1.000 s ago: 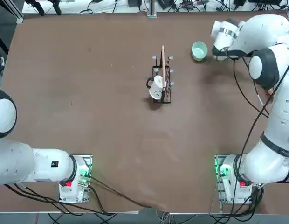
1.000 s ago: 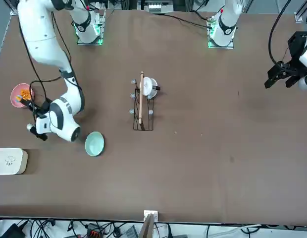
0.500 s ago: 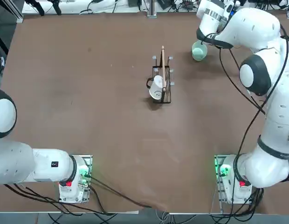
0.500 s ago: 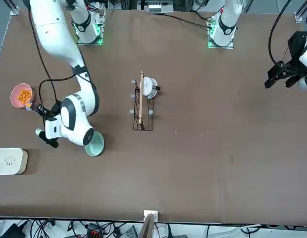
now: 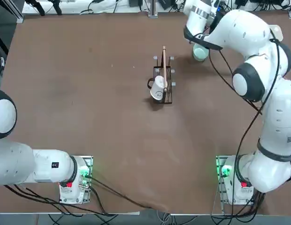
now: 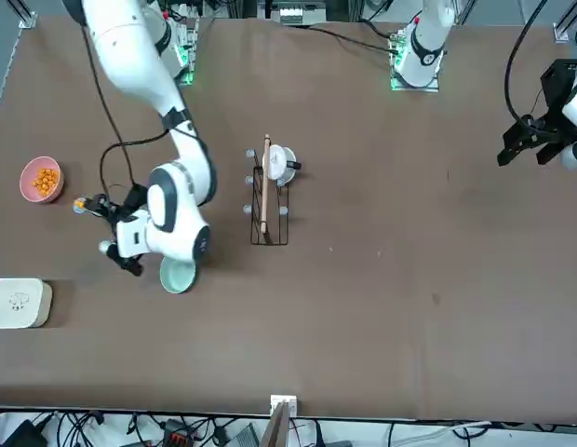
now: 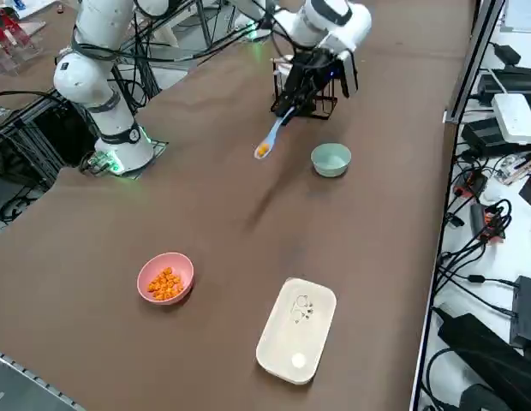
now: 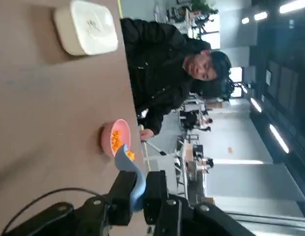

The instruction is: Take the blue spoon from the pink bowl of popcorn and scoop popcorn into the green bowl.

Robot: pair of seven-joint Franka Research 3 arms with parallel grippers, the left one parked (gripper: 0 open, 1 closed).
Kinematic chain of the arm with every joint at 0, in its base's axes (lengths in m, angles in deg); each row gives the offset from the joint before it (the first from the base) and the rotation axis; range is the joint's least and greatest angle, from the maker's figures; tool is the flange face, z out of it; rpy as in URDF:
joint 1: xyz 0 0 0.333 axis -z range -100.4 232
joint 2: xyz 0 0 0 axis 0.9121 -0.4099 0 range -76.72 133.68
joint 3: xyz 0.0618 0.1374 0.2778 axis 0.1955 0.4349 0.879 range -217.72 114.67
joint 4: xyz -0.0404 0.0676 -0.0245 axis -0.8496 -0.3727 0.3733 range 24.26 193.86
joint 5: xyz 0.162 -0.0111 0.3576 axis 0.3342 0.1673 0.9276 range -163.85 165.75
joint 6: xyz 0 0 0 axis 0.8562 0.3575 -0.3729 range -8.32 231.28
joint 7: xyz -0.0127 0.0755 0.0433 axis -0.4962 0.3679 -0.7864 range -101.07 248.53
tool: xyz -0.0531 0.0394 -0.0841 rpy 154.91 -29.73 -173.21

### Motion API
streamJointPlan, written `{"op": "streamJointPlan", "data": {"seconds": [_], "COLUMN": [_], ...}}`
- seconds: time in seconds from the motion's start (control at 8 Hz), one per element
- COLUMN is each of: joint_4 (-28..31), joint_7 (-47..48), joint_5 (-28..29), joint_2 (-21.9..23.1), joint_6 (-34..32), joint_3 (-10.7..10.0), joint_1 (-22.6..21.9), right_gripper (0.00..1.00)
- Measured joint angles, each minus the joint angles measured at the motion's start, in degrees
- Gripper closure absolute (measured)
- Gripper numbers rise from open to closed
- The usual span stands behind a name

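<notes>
1. Four views are taken together. The right gripper (image 7: 293, 101) is seen from the right side held above the table, fingers clamped on the handle of the blue spoon (image 7: 271, 137), whose bowl end carries a piece of popcorn (image 7: 262, 151) and hangs in the air between the pink bowl and the green bowl (image 7: 331, 159).
2. From overhead the spoon is not made out; the green bowl (image 5: 200, 53) is partly covered there by the arm's wrist.
3. The front view shows the spoon (image 6: 87, 205) sticking out from the gripper (image 6: 118, 212), with the green bowl (image 6: 177, 275) partly tucked under the wrist and the pink bowl (image 6: 41, 179) well apart, orange popcorn (image 6: 46, 180) inside it.
4. Only the wrist view shows the grip closely: the spoon (image 8: 130, 170) is pinched between the two fingers (image 8: 124, 195), popcorn on its tip, with the pink bowl (image 8: 114, 138) beyond.
5. Surface: a brown table (image 5: 89, 93). A black wire rack (image 5: 163, 84) with a smiley-face white mug (image 5: 157, 90) stands mid-table; a white rectangular tray (image 7: 296, 329) lies near the pink bowl (image 7: 165, 277).
6. Room: a person in a dark jacket (image 8: 162, 69) is seen beyond the table edge in the wrist view; cables and devices (image 7: 505, 111) lie off the table's far edge.
</notes>
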Motion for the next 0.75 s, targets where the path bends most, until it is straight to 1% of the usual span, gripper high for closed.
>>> {"op": "streamJointPlan", "data": {"seconds": [0.12,0.38,0.5,0.75], "joint_4": [-3.18,-5.46,-5.79,-6.79], "joint_7": [-1.38,-1.75,-1.75,-1.75], "joint_5": [0.30,1.33,1.35,1.54], "joint_2": [-0.88,-2.40,-3.19,-4.34], "joint_6": [-0.93,-1.40,-0.55,3.34], "joint_3": [0.03,0.06,0.06,0.05], "joint_1": [-1.98,-5.66,-7.18,-9.69], "right_gripper": [0.87,0.87,0.87,0.87]}}
